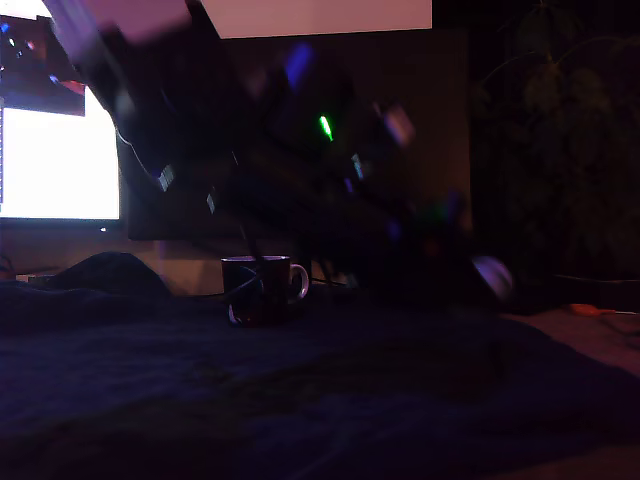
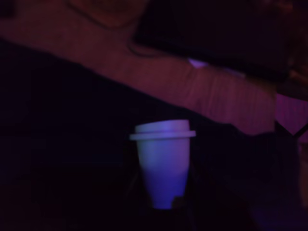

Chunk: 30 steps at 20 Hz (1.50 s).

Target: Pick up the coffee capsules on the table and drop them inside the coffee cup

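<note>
The scene is very dark. A pale white-lavender coffee capsule (image 2: pixel 162 161) fills the middle of the wrist view, rim up and narrow end down between the dark fingers of my gripper (image 2: pixel 162 204). In the exterior view the same capsule (image 1: pixel 492 275) hangs a little above the table at the right, at the tip of the blurred dark arm and gripper (image 1: pixel 478 285). The coffee cup (image 1: pixel 262 290), a dark mug with a white handle and thin light lines, stands upright on the cloth well to the exterior view's left of the capsule.
A dark cloth (image 1: pixel 300 400) covers most of the table. A bright monitor (image 1: pixel 60 160) glows at the back left. Dim plant leaves (image 1: pixel 560 120) fill the back right, with a small orange object (image 1: pixel 592 310) below. A bare wooden strip (image 2: pixel 216 96) shows behind the cloth.
</note>
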Available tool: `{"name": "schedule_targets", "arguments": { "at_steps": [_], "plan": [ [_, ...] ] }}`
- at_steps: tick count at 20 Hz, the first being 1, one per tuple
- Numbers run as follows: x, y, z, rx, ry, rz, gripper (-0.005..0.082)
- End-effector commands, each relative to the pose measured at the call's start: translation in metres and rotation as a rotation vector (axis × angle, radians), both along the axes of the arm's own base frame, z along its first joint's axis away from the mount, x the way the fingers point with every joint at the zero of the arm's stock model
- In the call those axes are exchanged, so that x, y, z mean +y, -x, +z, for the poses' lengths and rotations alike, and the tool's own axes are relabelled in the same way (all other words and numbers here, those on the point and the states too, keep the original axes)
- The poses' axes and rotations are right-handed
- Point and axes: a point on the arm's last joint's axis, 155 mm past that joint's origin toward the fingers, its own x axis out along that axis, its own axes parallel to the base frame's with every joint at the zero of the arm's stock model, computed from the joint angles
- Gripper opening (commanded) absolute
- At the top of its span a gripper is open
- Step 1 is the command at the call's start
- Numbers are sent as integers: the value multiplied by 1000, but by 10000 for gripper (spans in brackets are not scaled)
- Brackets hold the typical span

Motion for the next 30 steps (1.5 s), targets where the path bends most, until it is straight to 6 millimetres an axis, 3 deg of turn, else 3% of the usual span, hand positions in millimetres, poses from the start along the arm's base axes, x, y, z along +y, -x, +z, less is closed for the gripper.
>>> {"name": "schedule_targets", "arguments": {
  "at_steps": [1, 10, 27, 30],
  "plan": [
    [6, -2, 9, -18, 4, -11, 36],
    [67, -38, 35, -56, 10, 119, 36],
    [207, -116, 56, -87, 8, 467, 36],
    [222, -123, 58, -88, 7, 505, 36]
  ]
}}
